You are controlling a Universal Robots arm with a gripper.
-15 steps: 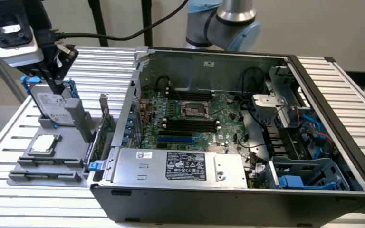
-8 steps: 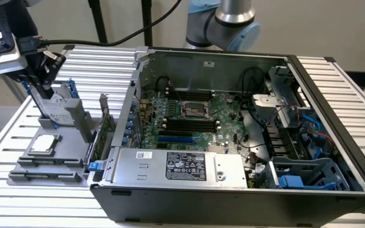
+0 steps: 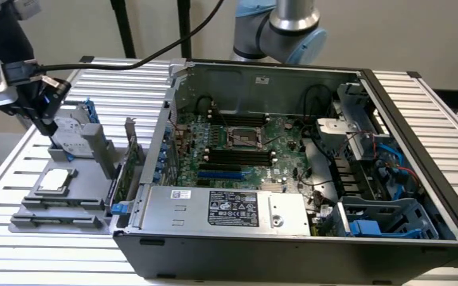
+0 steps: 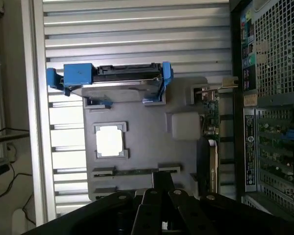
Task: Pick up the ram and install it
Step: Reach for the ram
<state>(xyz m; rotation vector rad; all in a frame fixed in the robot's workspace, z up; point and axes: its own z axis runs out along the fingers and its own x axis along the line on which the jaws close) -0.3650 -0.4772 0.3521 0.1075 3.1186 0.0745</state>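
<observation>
The ram (image 4: 132, 172) is a thin green strip standing on edge between two grey holders on the grey fixture tray (image 4: 147, 147). My gripper (image 4: 161, 180) hangs above the tray with its black fingers pressed together, shut, and nothing shows between them; its tips line up over the right part of the ram. In the exterior view the gripper (image 3: 52, 128) sits high over the tray (image 3: 86, 190), at the exterior view's left of the open computer case (image 3: 293, 238). Black memory slots (image 3: 237, 158) lie empty on the motherboard inside the case.
On the tray stand a silver hard drive in a blue frame (image 4: 112, 81), a square processor (image 4: 109, 140) and an upright expansion card with a metal bracket (image 4: 211, 122). The slatted metal table (image 3: 22, 250) surrounds everything. A black cable (image 3: 133, 59) runs to the wrist.
</observation>
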